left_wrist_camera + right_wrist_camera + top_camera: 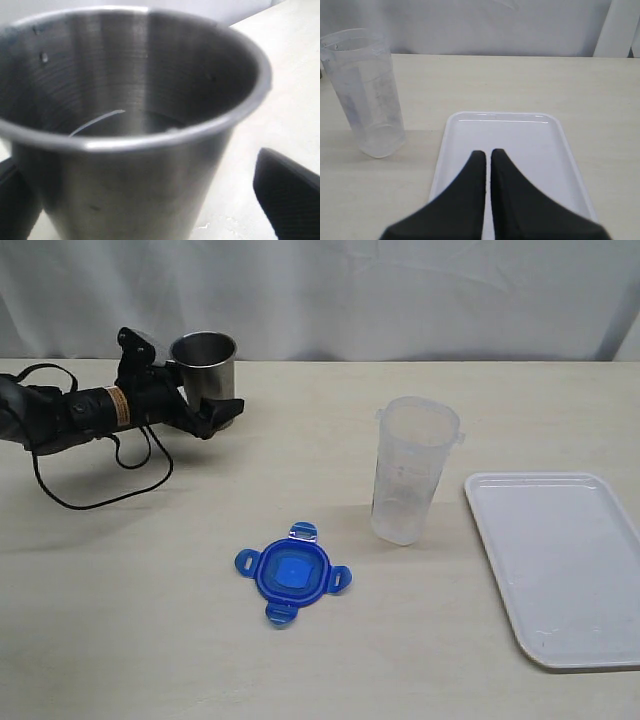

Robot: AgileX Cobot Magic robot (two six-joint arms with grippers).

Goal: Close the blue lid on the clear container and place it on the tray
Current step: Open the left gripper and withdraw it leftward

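Exterior view: pale bench with a white curtain behind the back edge; only the left arm in sight.
Left claw (212, 408): spread as wide as can be, straddling the steel cup (205, 360) near the back-left corner of the bench. In the left wrist view one pad (290, 195) stands clear of the cup wall, so nothing gripped.
Right claw (487, 156): pinched fully shut and empty; hanging over the end of the tray nearest the front edge, pointing toward the back edge. Absent from the exterior view.
Blue lid (293, 573): flat on the bench, about mid-width, nearer the front edge than the back, four tabs splayed outward.
Clear container (410, 470): upright, long axis vertical, mouth uncovered; between lid and tray, apart from both.
Tray (560, 570): toward the right edge of the bench, long side running front to back.
Deciding relation: lid well apart from the left claw, off toward the front edge and the middle of the bench; container mouth higher than the lid, off toward the right edge.
Nearer arm: likely the right for container and tray. Hard to call for the lid, which is out of the right wrist view.
Progress: nothing done yet — lid off, container off the tray.
Next move, as a judgement: open jaws straight down onto the flat lid, gripping between tabs, then a level carry over the rim.
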